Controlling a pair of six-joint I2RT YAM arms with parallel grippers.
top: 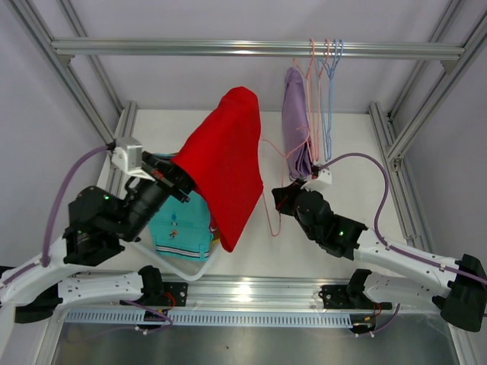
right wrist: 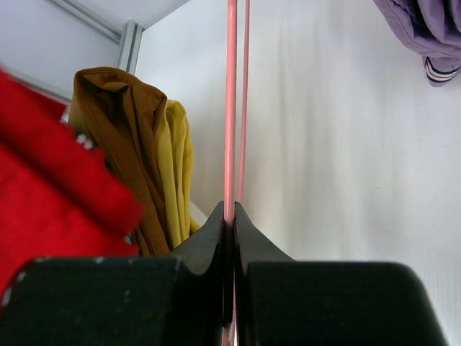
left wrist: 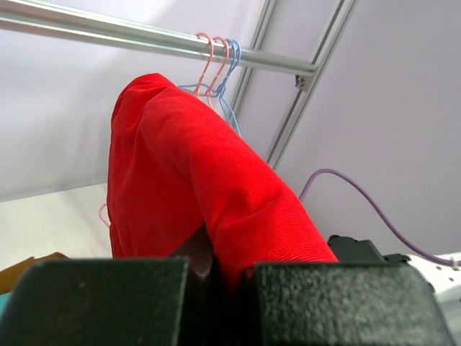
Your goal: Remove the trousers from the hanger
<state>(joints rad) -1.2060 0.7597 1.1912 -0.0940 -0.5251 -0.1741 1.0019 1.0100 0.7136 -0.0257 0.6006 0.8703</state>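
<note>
Red trousers (top: 228,163) aloft beside lilac trousers (top: 295,125)

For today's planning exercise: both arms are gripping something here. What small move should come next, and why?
Probably draw the left arm leftward toward the teal trousers: its jaws clamp the red trousers, the right jaws pinch the hanger beside them, so separating should free the cloth.

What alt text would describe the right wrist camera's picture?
The right gripper is shut on a thin pink wire hanger that runs straight up. Left of it are folded brown trousers, yellow trousers and red trousers; lilac trousers show top right.
</note>
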